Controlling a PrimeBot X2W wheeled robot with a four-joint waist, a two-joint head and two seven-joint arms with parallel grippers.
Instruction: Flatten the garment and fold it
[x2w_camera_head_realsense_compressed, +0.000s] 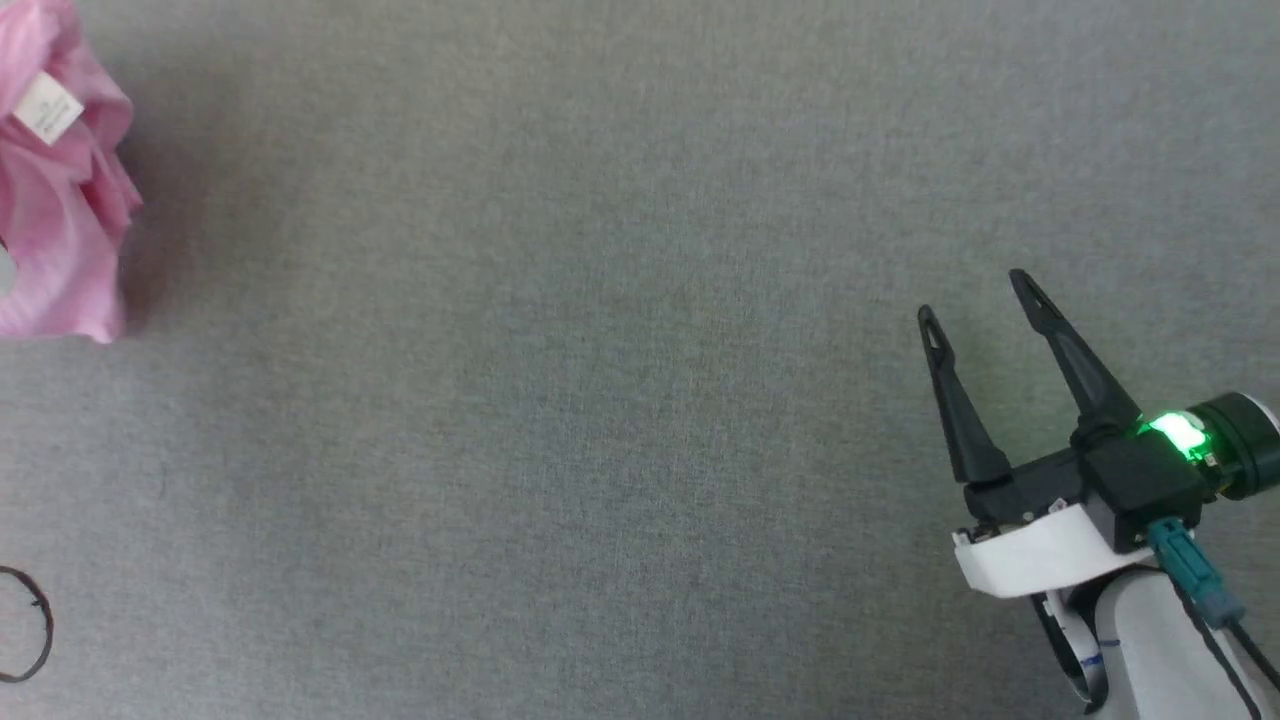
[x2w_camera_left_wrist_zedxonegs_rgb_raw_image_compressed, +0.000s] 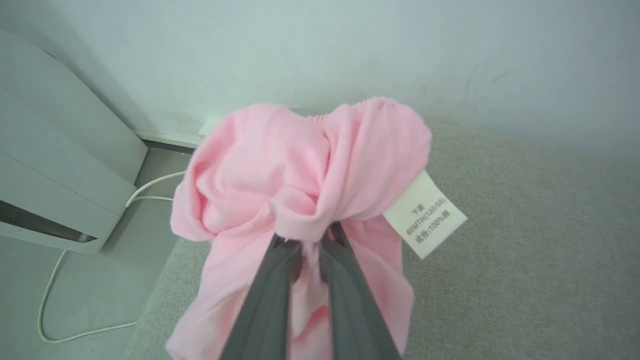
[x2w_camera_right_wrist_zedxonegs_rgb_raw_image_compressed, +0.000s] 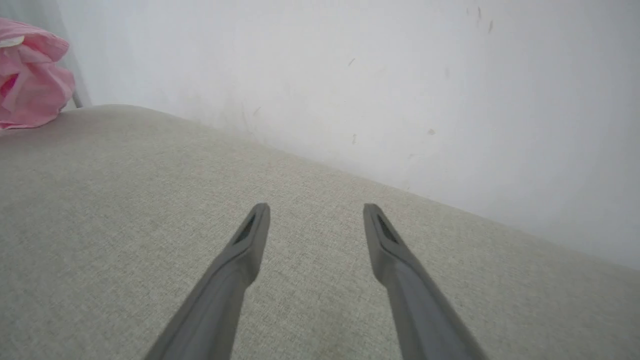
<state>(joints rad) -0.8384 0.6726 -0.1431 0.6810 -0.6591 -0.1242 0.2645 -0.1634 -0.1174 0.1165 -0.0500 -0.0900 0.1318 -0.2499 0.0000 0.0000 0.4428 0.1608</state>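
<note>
Right hand (x2w_camera_head_realsense_compressed: 970, 294), long dark fingers (x2w_camera_head_realsense_compressed: 1075, 365), green light (x2w_camera_head_realsense_compressed: 1178, 432), white forearm (x2w_camera_head_realsense_compressed: 1160, 640)

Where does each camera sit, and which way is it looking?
Head view: on the robot's head, looking down at the grey fabric-covered surface; the open right gripper shows lower right.
Left wrist view: on the left wrist, looking along the left gripper, shut on the light pink thin-fabric shorts, toward a wall.
Right wrist view: on the right wrist, looking along its open fingers across the surface to the wall.
Shared: all three show the shorts; head and left wrist show their white label.
</note>
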